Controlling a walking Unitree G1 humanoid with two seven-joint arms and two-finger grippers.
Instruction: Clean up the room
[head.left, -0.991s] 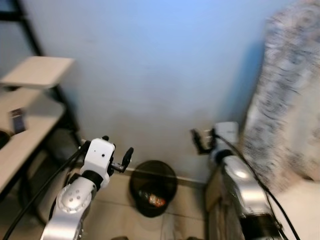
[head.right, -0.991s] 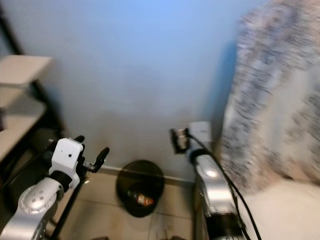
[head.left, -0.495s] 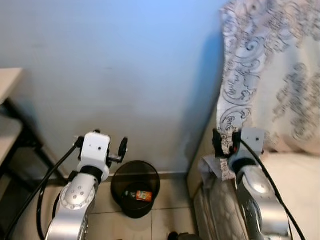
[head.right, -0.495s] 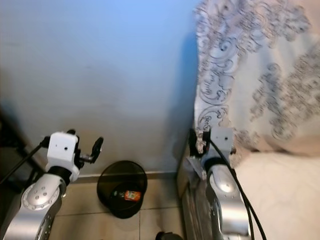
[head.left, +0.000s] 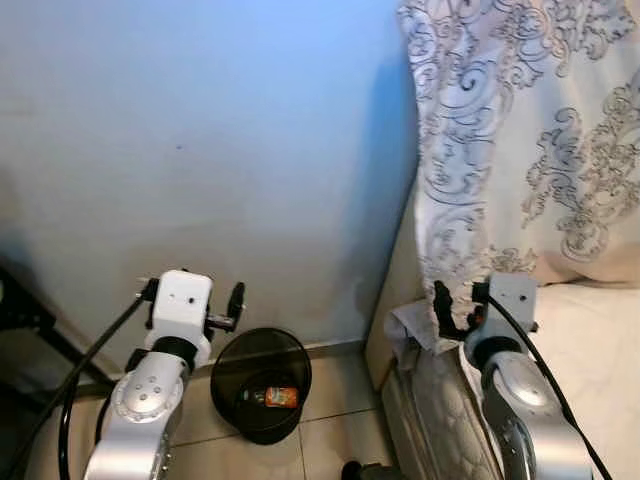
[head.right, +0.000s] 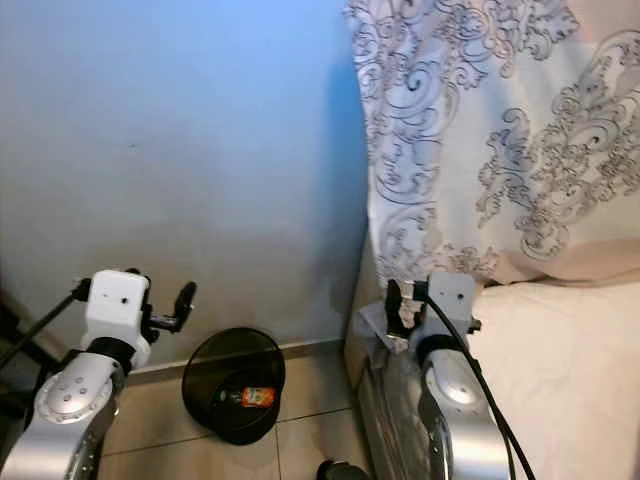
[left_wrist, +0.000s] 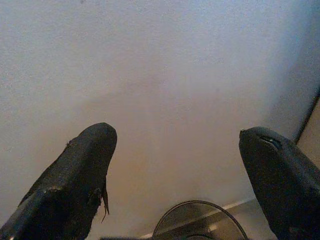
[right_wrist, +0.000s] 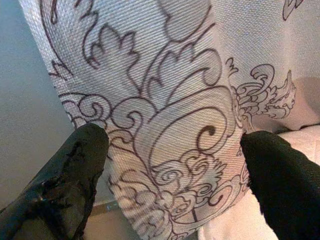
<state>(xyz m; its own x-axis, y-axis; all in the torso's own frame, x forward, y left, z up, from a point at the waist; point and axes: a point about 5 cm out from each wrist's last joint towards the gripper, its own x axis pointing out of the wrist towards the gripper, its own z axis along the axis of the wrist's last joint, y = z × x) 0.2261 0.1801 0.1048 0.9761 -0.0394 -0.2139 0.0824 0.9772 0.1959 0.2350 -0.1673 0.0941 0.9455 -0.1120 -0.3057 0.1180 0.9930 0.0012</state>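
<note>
A black round trash bin (head.left: 261, 383) was seen on the tiled floor (head.left: 330, 455), set against the pale blue wall (head.left: 200, 150) and just beside the corner of the bed (head.right: 560, 350). Inside the bin, a small item with an orange label (head.left: 281, 397) was seen lying at the bottom. A white curtain with a dark scroll pattern (head.left: 520, 130) was seen hanging to the right of the wall, its lower edge reaching the bed.

The left tool (left_wrist: 177, 165) was held raised in front of the wall, above and just to the left of the bin; its two black fingers (left_wrist: 82, 170) were spread wide apart with nothing between them, and the bin's rim could be made out below them in the left wrist view. The right tool (right_wrist: 175, 165) was held up over the near corner of the bed, pointed at the curtain; its fingers (right_wrist: 75, 170) were likewise parted and nothing was gripped, the patterned fabric being seen beyond them. A crumpled whitish fold of cloth (head.left: 410, 328) was noted at the bed corner, just beside the right tool.
</note>
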